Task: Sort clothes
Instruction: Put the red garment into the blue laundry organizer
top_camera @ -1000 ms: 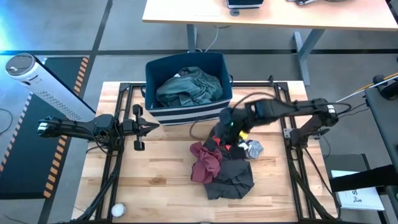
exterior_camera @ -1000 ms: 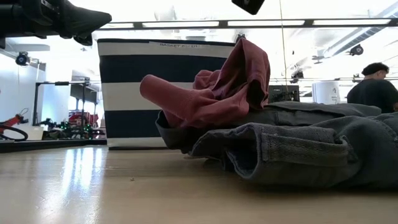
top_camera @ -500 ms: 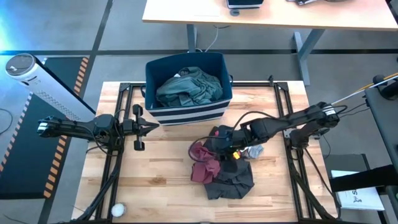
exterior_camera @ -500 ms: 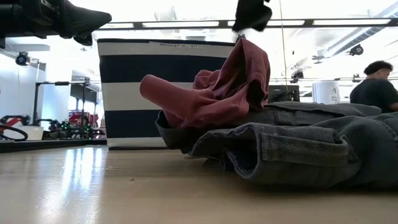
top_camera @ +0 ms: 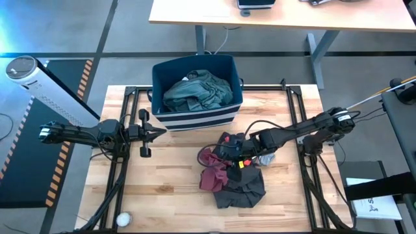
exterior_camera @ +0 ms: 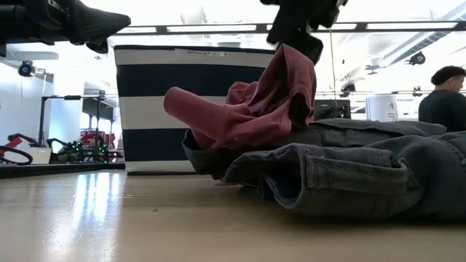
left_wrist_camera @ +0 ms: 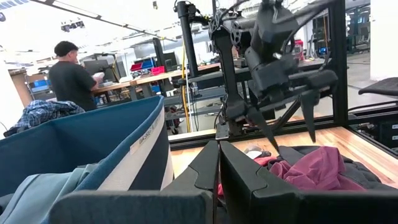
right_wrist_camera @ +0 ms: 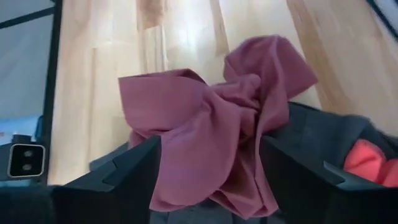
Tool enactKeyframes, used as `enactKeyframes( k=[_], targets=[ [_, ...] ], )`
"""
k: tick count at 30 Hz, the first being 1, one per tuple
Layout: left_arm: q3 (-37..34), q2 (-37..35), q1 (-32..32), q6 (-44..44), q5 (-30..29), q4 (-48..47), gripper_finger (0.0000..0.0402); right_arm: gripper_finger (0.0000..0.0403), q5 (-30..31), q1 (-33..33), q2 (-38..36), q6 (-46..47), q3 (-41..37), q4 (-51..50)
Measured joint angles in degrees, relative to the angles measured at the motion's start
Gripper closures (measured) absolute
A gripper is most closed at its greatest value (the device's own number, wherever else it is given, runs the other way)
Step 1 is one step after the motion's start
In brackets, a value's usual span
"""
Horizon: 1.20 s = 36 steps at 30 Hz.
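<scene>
Pale wooden boards make up the table (top_camera: 169, 195) under me, with a workshop of desks and shelving beyond it, where a person (exterior_camera: 444, 98) in a dark top stands off to one side. At the far edge of the table sits a navy bin (top_camera: 193, 94) with white stripes, and a teal-green garment (top_camera: 198, 91) lies bundled inside it. Near the middle of the table lies a heap of clothes: a red garment (top_camera: 213, 170) crumpled on top of a dark charcoal garment (top_camera: 244, 185), with a small grey piece (top_camera: 265, 155) just beside them on my right.

My right gripper (top_camera: 232, 155) reaches low over this heap, its fingers (right_wrist_camera: 124, 171) spread wide on either side of the red garment's bunched folds, not yet closed on the cloth. My left gripper (top_camera: 155, 131) waits near the left edge of the table, just in front of the bin's corner, its fingers (left_wrist_camera: 205, 171) pressed together and holding nothing.
</scene>
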Motion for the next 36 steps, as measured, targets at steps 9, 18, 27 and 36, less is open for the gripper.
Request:
enactKeyframes(
  k=[9,18,27,36],
  targets=[
    [0.0,0.0,0.0,0.0,0.0,0.0,0.0402,0.0141,0.3,0.0,0.0,2.2,-5.7,8.1],
    [0.0,0.0,0.0,0.0,0.0,0.1,0.0402,0.0153,1.7,-0.5,0.0,3.3,-8.7,10.5],
    [0.0,0.0,0.0,0.0,0.0,0.1,0.0402,0.0169,3.1,-0.5,0.1,3.4,-8.7,11.1],
    [0.0,0.0,0.0,0.0,0.0,0.1,0.0402,0.0142,1.0,-0.5,7.2,5.2,-6.7,13.2]
  ],
)
